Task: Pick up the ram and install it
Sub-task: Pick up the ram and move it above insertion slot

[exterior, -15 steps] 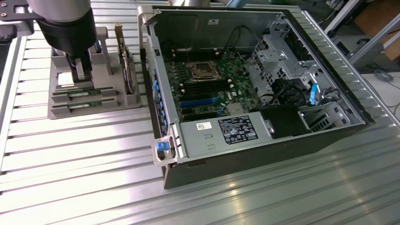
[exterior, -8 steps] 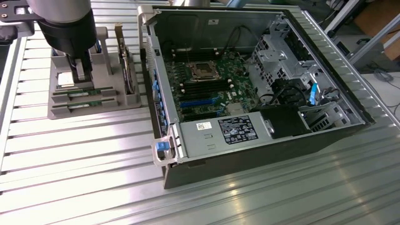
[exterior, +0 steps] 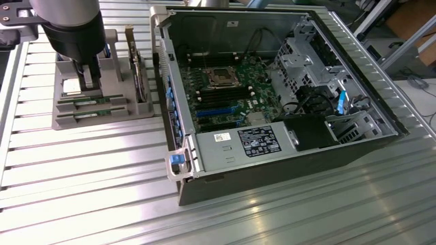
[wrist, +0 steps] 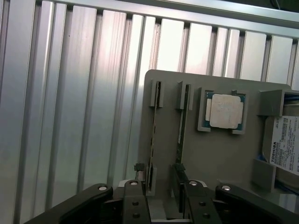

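Your arm (exterior: 63, 13) stands at the upper left of the exterior view, grey above and black at the wrist (exterior: 75, 38), pointing straight down with the claw (exterior: 87, 81) low beneath it. In the wrist view, your claw's two dark fingers (wrist: 138, 191) stand parallel and apart, a clear gap between them.

Hard drive (wrist: 286, 140), wrist view: white label with the brand "TOSHIBA" running sideways along one edge; its other print is illegible. Power supply (exterior: 235, 155), exterior view: dark label (exterior: 260, 141) and small white sticker (exterior: 221, 137), both unreadable.
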`<state>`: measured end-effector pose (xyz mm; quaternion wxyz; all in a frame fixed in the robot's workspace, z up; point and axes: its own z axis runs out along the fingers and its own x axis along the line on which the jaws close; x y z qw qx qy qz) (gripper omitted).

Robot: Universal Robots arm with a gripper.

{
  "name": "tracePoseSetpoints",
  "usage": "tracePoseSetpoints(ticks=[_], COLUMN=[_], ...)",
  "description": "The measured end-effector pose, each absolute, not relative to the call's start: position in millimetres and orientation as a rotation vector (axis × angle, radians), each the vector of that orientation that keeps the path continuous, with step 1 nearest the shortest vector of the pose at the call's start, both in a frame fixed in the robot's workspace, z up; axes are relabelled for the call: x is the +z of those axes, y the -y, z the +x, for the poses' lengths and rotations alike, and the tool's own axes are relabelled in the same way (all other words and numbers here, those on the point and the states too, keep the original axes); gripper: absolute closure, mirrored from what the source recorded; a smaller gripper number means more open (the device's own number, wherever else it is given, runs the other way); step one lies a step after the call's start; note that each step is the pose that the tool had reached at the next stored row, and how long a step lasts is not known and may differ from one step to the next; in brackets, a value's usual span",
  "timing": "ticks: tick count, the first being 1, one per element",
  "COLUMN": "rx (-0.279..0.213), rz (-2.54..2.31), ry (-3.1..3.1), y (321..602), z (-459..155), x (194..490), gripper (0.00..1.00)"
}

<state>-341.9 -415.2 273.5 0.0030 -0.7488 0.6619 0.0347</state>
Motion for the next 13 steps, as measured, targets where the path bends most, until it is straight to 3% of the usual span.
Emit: tracePoseSetpoints(ticks=[13], rx=[0.121], rz=[-2.341], ry=[-2.069], y=[415.2], z=[-341.9], x=[269.5], gripper=[0.64])
